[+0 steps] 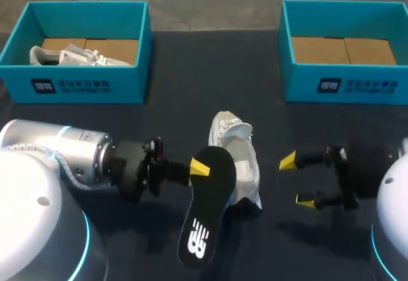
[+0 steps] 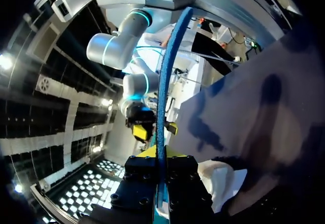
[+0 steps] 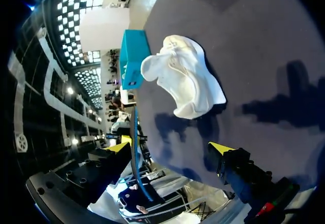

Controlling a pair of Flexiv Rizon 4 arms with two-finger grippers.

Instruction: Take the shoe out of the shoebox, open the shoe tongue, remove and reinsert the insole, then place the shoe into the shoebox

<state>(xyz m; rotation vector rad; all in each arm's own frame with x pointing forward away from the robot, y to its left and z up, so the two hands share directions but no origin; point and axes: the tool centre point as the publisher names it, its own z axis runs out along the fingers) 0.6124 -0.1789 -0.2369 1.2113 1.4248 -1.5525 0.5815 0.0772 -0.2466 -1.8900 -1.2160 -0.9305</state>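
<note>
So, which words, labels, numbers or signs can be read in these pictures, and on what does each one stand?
Left shoebox, front wall: a white label with lines of print, too small to read.
Right shoebox, front wall: the same kind of label, too blurred to read.
Insole: a white logo mark, no readable words.
Shoe on the table: no print visible.

— What colour is the shoe (image 1: 239,160)?
— White all over. The insole (image 1: 207,204) is black with a white mark near one end, and its edge is blue.
— And the left box (image 1: 83,86) and right box (image 1: 344,83)?
— Both teal, with white print on the front and brown cardboard floors.
— The table (image 1: 191,71)?
— Black. The left gripper (image 1: 199,167) and right gripper (image 1: 296,180) are black, tipped bright yellow.
</note>
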